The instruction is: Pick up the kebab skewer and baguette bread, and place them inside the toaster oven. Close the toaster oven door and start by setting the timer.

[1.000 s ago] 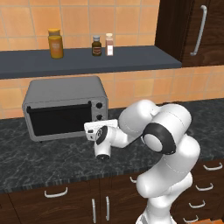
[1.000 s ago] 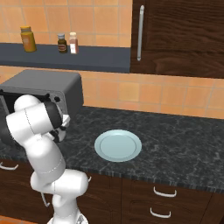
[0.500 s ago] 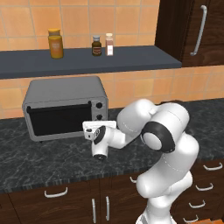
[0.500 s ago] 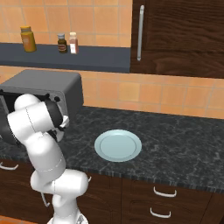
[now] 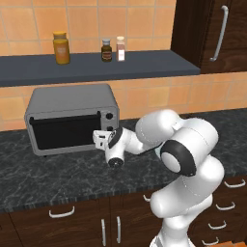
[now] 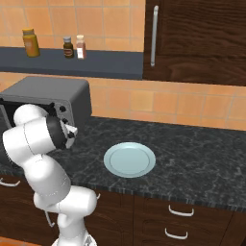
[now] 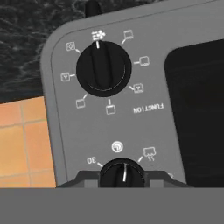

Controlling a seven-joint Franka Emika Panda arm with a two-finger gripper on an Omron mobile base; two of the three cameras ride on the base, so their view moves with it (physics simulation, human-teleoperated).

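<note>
The toaster oven (image 5: 67, 102) stands on the counter with its door (image 5: 65, 132) closed. My gripper (image 5: 99, 139) is at the oven's right front panel, also seen from the other side (image 6: 72, 130). In the hand view, which is rolled upside down, the function knob (image 7: 104, 68) sits above. The lower dark knob (image 7: 122, 173), beside a "30" mark, lies between my fingertips (image 7: 89, 178), which press against its two sides. The door's dark glass (image 7: 197, 109) is at the right. The kebab skewer and baguette bread are hidden from view.
An empty pale plate (image 6: 129, 159) lies on the dark stone counter right of the oven. A shelf (image 5: 96, 65) above carries an orange jar (image 5: 61, 47) and two small bottles (image 5: 106, 50). A dark tall cabinet (image 6: 197, 38) stands at the right.
The hand has edged up and slightly right along the oven's knob panel. The oven door stays closed and nothing else has moved.
</note>
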